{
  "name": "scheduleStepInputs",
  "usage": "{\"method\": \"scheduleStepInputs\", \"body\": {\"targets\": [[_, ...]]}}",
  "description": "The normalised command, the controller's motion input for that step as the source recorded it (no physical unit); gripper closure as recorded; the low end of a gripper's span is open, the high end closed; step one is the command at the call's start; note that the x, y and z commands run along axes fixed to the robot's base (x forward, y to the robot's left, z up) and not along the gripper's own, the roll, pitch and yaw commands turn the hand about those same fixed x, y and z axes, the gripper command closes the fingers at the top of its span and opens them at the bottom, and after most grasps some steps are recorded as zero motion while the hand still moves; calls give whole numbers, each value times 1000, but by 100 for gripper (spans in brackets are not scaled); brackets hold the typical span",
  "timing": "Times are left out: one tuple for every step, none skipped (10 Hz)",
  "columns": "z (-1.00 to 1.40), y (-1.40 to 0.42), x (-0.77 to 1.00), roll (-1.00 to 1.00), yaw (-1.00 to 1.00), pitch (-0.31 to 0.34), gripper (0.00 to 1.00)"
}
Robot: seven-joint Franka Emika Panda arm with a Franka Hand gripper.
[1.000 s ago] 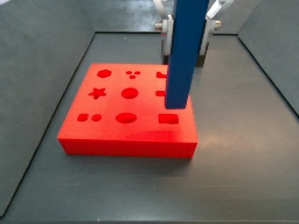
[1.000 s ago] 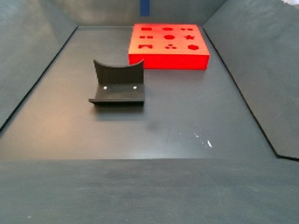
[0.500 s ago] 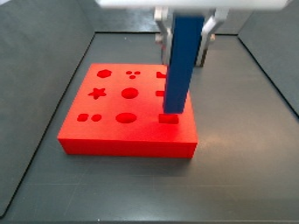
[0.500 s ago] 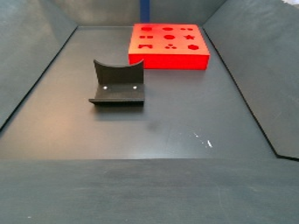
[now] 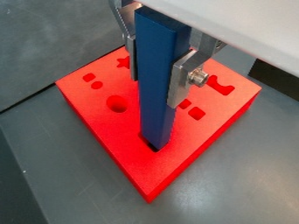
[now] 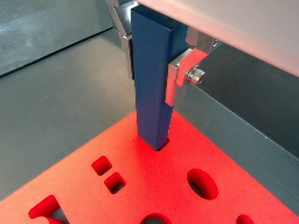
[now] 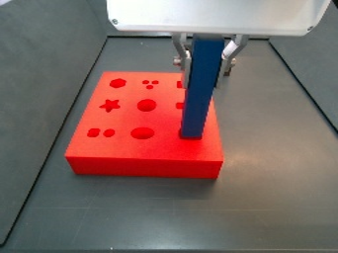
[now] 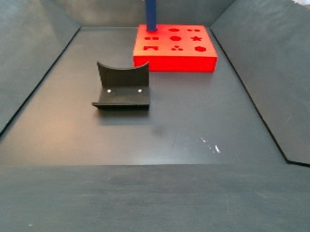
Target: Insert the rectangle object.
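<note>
Your claw (image 5: 158, 66) grips the tall, slim blue rectangular bar (image 5: 156, 83) upright. Its lower end sits in a hole of the flat red block (image 5: 111, 131)

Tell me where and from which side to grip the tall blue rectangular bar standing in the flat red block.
Grip the tall blue rectangular bar near its top, coming straight down from above, plates on two opposite flat sides. Its lower end sits in a hole of the flat red block, so only the upper length is free. The pincer already clamps it there, in both wrist views.
</note>
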Motion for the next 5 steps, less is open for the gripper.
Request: {"method": "scheduleStepInputs", "body": {"targets": [[-183,-134,-11,21,-274,1,100],[-163,-120,-37,17,-280,11,100],[-129,0,0,0,-94,0,100],[-71,0,0,0,-6,0,100],[-109,0,0,-34,0,0,100]]}}
